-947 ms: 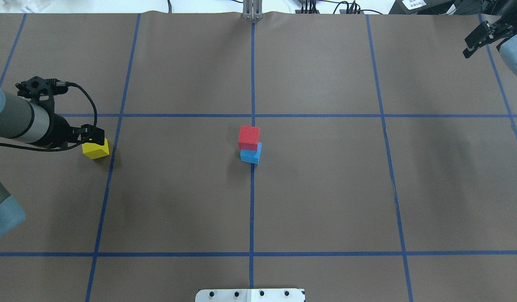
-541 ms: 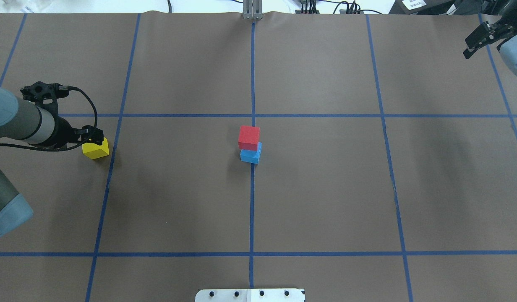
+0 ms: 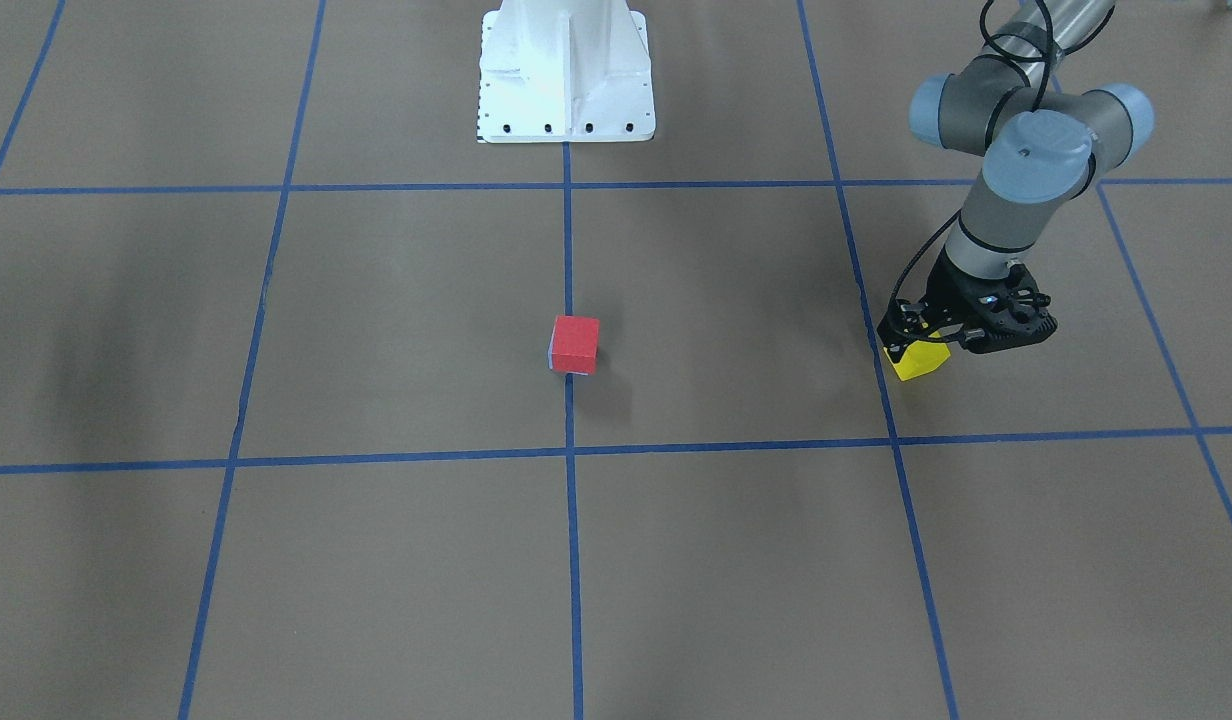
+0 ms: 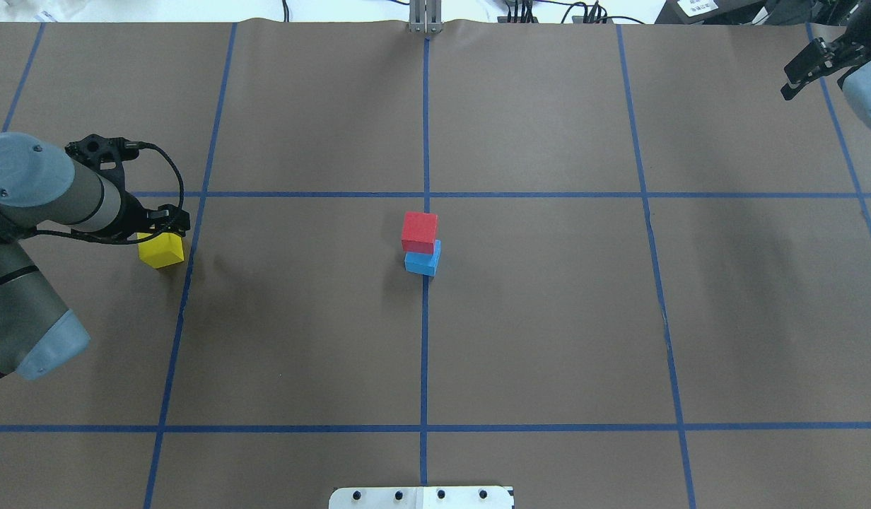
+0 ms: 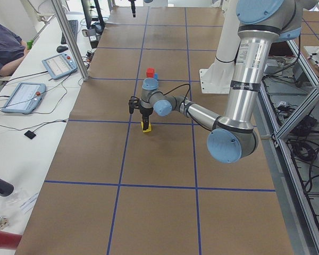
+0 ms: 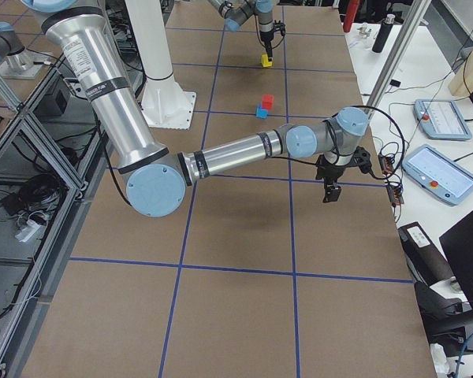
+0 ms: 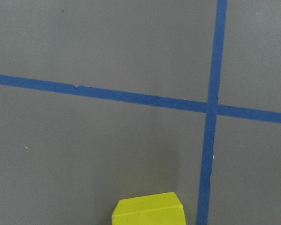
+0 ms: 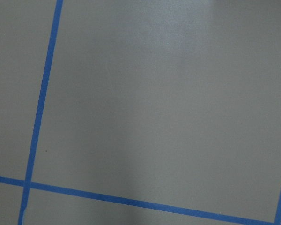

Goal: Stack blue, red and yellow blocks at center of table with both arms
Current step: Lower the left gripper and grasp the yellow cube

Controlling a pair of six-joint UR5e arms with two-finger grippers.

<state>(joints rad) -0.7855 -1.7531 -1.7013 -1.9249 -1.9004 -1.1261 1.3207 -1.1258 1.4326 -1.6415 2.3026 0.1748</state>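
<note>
The red block (image 4: 419, 232) sits on the blue block (image 4: 424, 263) at the table's centre, offset a little toward the far side. The yellow block (image 4: 161, 250) rests on the table at the left, also seen in the front view (image 3: 917, 363) and at the bottom of the left wrist view (image 7: 149, 209). My left gripper (image 4: 164, 225) hangs right over the yellow block, its jaws open on either side of the block's top (image 3: 916, 340). My right gripper (image 4: 786, 82) is open and empty at the far right corner.
The table is brown paper with a grid of blue tape lines (image 4: 425, 194). The robot's white base (image 3: 566, 70) stands at the near edge. Operators' tablets (image 6: 434, 118) and poles lie beyond the table's far side.
My left arm has lowered its gripper toward the yellow block. The block has not moved. The right arm is almost still.
</note>
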